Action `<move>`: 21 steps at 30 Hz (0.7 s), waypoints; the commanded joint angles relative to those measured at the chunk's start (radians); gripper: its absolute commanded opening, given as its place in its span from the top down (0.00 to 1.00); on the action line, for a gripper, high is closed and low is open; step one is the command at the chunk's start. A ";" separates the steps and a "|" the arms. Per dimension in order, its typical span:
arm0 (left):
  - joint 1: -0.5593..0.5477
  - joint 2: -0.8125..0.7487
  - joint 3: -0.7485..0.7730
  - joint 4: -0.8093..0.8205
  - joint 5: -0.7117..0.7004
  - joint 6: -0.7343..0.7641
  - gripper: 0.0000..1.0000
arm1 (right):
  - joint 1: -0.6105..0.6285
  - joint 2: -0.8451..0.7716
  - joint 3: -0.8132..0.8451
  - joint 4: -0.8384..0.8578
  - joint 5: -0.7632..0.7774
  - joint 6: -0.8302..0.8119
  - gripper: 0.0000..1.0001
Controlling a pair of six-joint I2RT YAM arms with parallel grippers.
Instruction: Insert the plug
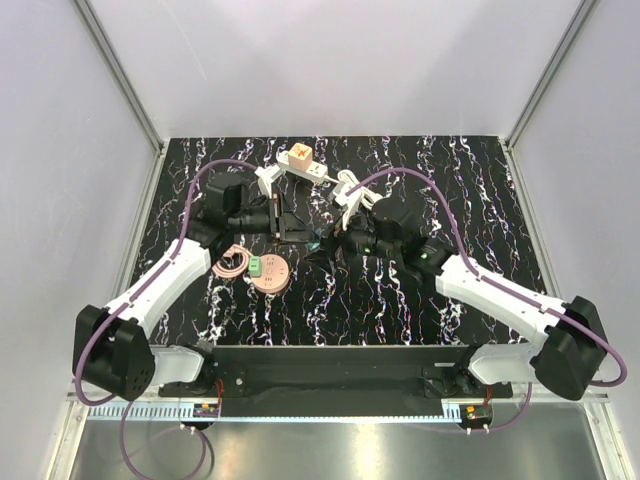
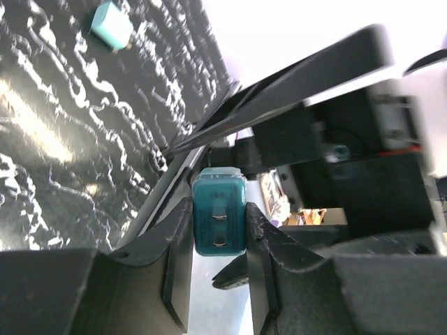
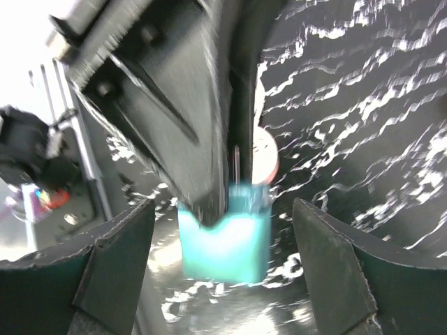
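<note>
**A:** What colour is the plug (image 2: 218, 222)?
**B:** Teal, with grey metal prongs.
**A:** And the bench (image 1: 450, 290)?
**B:** Black, veined with white and faint purple, like marble.
**A:** Anything brighter?
**B:** A salmon-pink disc (image 1: 274, 277) carries a green piece (image 1: 256, 266). There is a cream block (image 1: 300, 155) with an orange mark on top, and the cables (image 1: 400, 171) are purple.

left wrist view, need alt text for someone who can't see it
A teal plug, two metal prongs facing the camera, is clamped between the left gripper's black fingers. The black marbled table lies to the left, with a small teal block at top left.
</note>
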 commanded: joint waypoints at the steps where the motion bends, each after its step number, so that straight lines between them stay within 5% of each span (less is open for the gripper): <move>1: 0.045 -0.035 -0.026 0.192 0.066 -0.089 1.00 | 0.007 -0.049 -0.039 0.070 0.066 0.229 0.15; 10: 0.105 -0.146 -0.078 0.413 0.018 -0.230 1.00 | -0.024 -0.212 -0.202 0.369 0.022 0.608 0.22; 21: 0.105 -0.198 -0.178 0.791 -0.002 -0.448 1.00 | -0.025 -0.103 -0.263 0.773 0.077 0.953 0.42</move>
